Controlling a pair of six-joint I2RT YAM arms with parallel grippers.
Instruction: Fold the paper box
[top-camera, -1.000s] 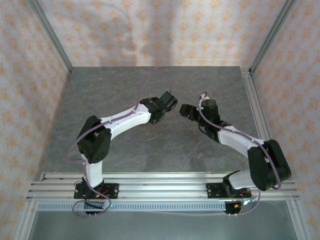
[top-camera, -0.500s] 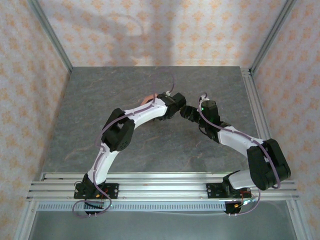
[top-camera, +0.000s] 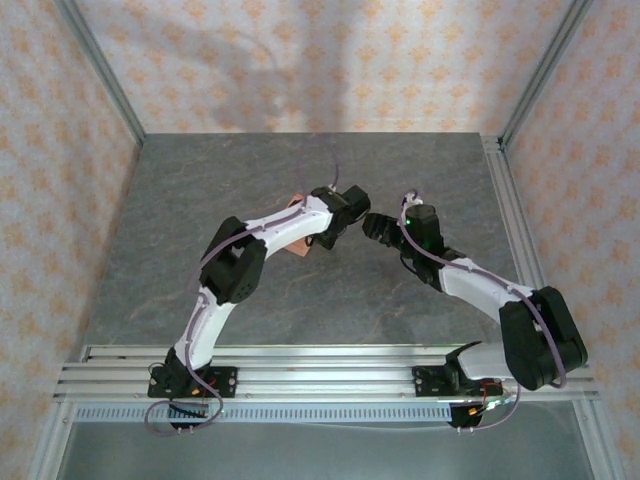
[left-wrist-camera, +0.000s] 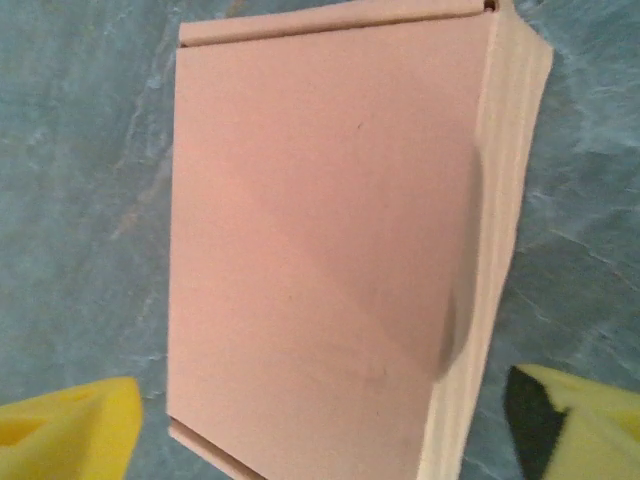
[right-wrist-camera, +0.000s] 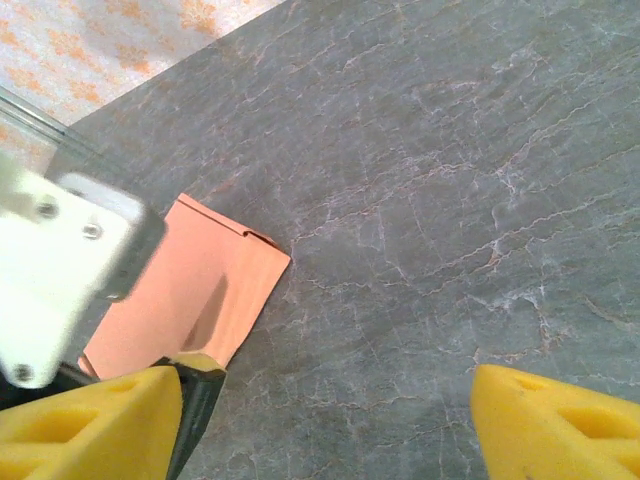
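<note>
**Folded box lies free between two open claws at mid-table**

The paper box, closed into a flat salmon-orange rectangle, lies on the grey stone-patterned table a little left of centre, partly under the left arm. The left gripper hangs over it, released. Its yellow fingertips stand spread to either side of one end of the box, with a sliver of bare table between each tip and the card's edges.

The right gripper hovers just right of the box, likewise released, with nothing but table between its yellow pads. From that wrist, a white part of the left arm covers the box's left corner.

From above, the two wrists stand close together at the middle of the table, the tightest spot in the scene. Bare surface opens on every other side: the whole far half, the left flank, and a near strip running to the aluminium rails where both arms are bolted.

Wallpapered walls close off the far, left and right sides. A metal track lines the table's right edge.
</note>
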